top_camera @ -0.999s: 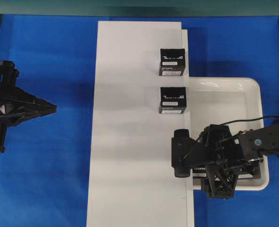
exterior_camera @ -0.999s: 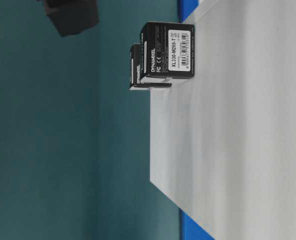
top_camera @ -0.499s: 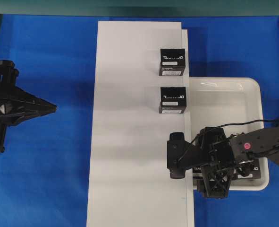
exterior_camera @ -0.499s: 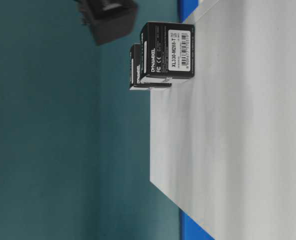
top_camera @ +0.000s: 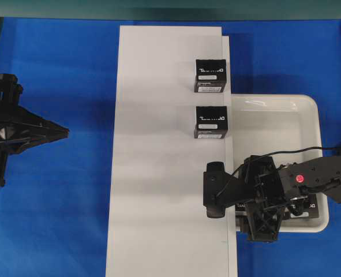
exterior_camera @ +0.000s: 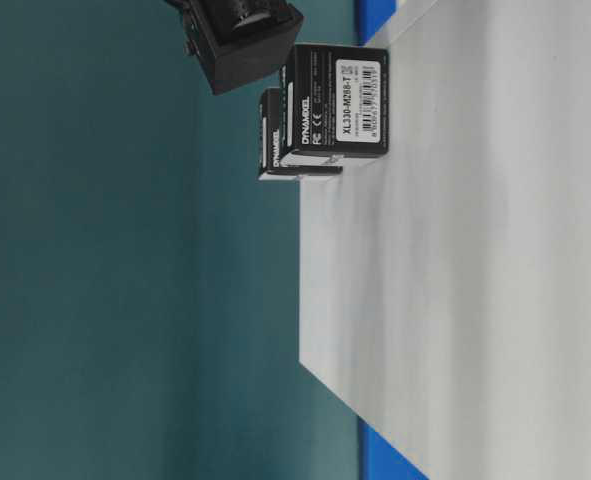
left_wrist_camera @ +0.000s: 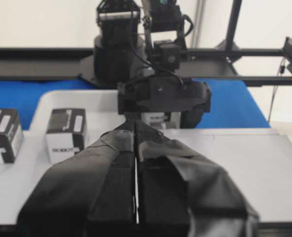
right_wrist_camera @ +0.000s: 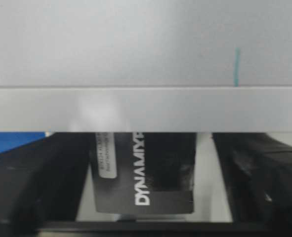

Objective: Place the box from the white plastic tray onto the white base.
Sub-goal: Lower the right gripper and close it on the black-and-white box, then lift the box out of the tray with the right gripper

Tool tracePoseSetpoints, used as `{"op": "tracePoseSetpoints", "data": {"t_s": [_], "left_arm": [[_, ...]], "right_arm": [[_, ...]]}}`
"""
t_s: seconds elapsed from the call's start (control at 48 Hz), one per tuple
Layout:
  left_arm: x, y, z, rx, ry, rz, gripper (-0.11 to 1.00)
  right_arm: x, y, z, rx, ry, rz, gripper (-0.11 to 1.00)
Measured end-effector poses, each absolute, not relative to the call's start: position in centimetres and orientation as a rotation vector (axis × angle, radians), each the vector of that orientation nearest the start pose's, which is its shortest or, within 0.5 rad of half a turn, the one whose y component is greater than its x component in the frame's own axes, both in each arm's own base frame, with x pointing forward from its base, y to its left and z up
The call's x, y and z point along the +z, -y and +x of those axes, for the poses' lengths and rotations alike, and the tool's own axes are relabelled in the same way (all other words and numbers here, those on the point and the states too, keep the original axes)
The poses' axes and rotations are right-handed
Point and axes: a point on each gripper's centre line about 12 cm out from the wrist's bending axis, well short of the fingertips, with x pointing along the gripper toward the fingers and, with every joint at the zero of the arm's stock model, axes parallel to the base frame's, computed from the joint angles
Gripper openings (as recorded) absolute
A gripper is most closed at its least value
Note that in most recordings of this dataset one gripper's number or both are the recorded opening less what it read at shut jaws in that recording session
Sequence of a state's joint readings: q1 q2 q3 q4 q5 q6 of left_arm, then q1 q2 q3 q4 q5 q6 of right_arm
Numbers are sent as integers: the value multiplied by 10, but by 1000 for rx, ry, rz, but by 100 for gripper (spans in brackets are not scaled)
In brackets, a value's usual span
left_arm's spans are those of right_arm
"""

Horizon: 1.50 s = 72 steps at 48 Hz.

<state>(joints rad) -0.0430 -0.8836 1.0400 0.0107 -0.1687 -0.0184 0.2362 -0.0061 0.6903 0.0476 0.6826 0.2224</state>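
Lying lengthwise between pads (right_wrist_camera: 37,187): box (right_wrist_camera: 143,173).

black box (right_wrist_camera: 143,173) with white DYNAMIXEL lettering sits at the near corner of the glossy white plastic tray (top_camera: 285,112), just beside the flat white base (top_camera: 158,190).

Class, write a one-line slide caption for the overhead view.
Right gripper at the white plastic tray's edge beside the white base, where two black boxes already sit.
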Motion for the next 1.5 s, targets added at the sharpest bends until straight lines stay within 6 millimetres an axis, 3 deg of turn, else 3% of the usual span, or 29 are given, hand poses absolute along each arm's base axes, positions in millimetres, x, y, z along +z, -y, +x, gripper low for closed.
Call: {"op": "tracePoseSetpoints", "data": {"t_s": [0.104, 0.395, 0.978, 1.498], "left_arm": [[319, 10, 220, -45, 14, -8, -4], [318, 10, 220, -45, 12, -8, -4], [318, 10, 221, -46, 12, -10, -4], [323, 10, 221, -46, 24, -10, -4]], "right_arm": [[123, -76, 304, 43, -1389, 75, 58], [132, -77, 300, 35, -1428, 79, 57], [234, -51, 278, -4, -1370, 140, 57], [273, -42, 261, -9, -1297, 164, 57]]}}
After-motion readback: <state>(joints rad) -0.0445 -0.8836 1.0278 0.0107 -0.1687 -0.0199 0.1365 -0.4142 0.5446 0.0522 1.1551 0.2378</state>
